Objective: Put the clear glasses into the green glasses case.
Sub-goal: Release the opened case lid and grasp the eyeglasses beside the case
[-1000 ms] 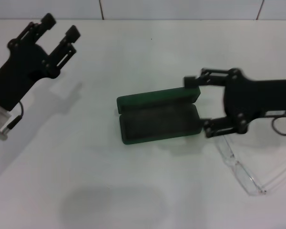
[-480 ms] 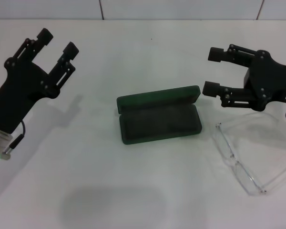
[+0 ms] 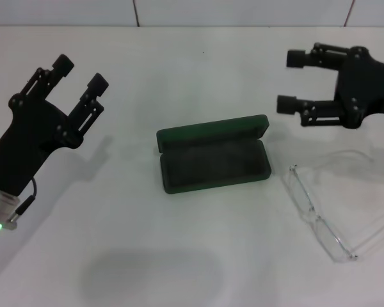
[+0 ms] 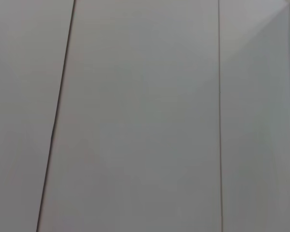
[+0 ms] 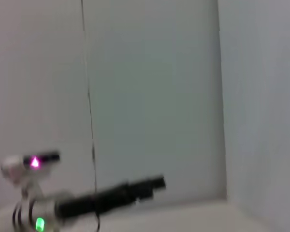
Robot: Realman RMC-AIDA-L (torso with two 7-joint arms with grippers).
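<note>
We see the right gripper (image 3: 293, 81) spread wide, holding nothing, raised near the tabletop's (image 3: 198, 70) right edge. Left gripper (image 3: 77, 75) wide too, left side. Green glasses case (image 3: 213, 160) open mid-table; clear glasses (image 3: 336, 208) right-front, probably unfolded.

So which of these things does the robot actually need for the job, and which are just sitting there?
Needed:
clear glasses, lying on the table
green glasses case, open
right gripper, open, above the table
left gripper, open, raised off to the side

Just there:
white table
</note>
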